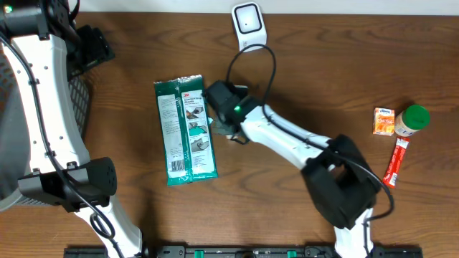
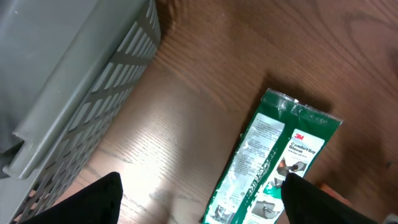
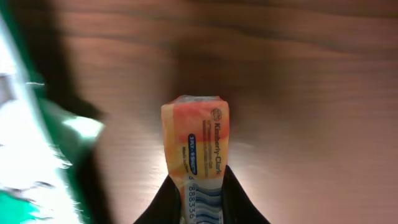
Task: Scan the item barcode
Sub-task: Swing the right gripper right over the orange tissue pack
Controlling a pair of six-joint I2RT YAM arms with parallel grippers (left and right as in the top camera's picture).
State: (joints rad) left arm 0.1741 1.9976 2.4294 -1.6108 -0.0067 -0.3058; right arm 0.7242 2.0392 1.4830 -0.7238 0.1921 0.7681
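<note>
Overhead: The right hand (image 1: pixel 224 118) is seen low over the counter (image 1: pixel 323 72), just beside the right edge of the green glove pack (image 1: pixel 185 129). What it grips is hidden under the hand in this view. The scanner (image 1: pixel 247 21) stands beyond the hand, well apart from it. The left hand (image 1: pixel 92 46) is parked by the basket (image 1: pixel 75 104), far from the work.

Left wrist: The left hand's fingers are spread wide with nothing between them, so it is released. The glove pack lies flat ahead of it and the basket is to its side.

Right wrist: The right hand is clenched on a small tissue pack (image 3: pixel 196 140), pinched at its near end. The pack sticks out forward past the fingertips. Printed digits are glimpsed right at the pinch. The glove pack's edge shows close on the hand's left.

Judgement: The grasp looks made and transport is already under way.
- The pack should be kept clear, so that the glove pack is not dragged.
- It should be carried on to the scanner with the coded face turned squarely to the window.
- The bars may be partly covered by the fingers, so the angle should be adjusted if nothing reads.
- The soft pack should not be squeezed harder.
</note>
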